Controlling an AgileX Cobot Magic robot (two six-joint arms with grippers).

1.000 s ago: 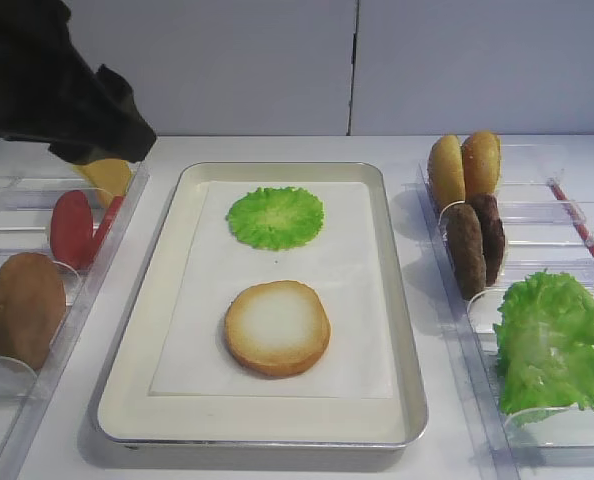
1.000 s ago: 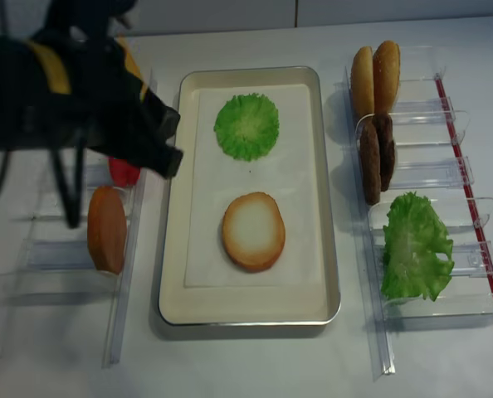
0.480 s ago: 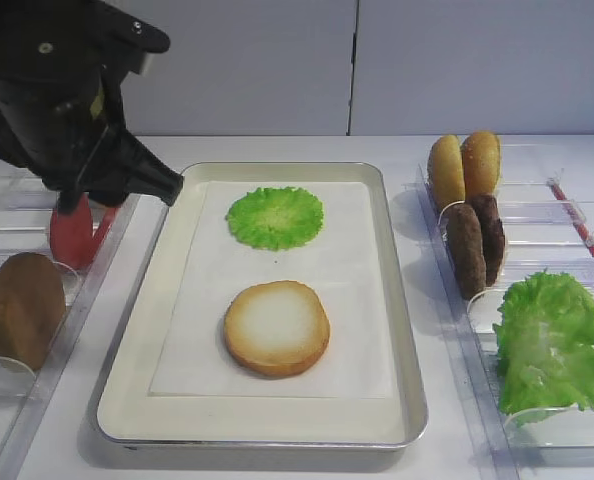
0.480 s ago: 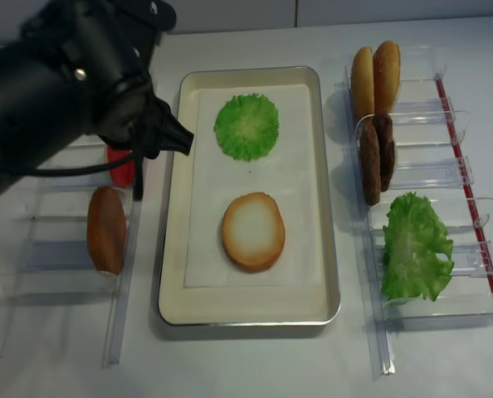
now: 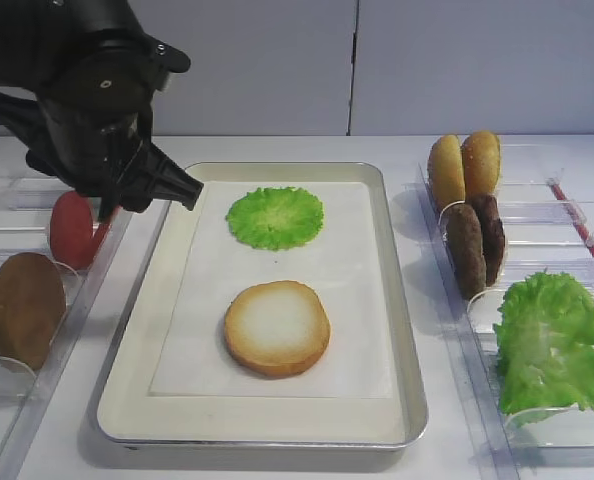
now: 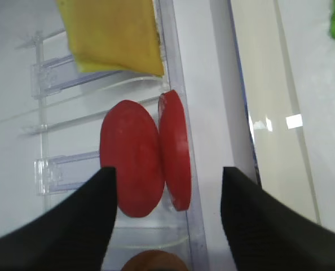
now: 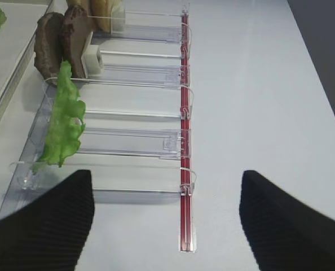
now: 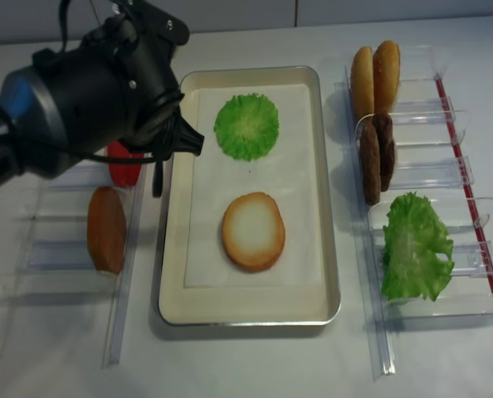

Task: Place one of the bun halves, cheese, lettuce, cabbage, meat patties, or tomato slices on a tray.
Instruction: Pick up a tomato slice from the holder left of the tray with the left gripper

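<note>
The left end effector (image 6: 164, 212) has swung down over the tomato slices (image 6: 145, 158), spread wide.

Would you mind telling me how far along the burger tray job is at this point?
Done: a lettuce leaf and a bun half, cut face up, already lie on the tray. In hand: nothing yet; the left gripper is open above the tomato slices standing in their rack. Left: grasp a slice and set it on the tray.

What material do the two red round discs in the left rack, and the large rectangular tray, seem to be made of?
The flat round red tomato slices look like moulded plastic or rubber: uniform matte red, smooth rounded edges. The large shallow rectangular silver tray appears to be metal: shiny reflective rim, cream inside, under white paper.
</note>
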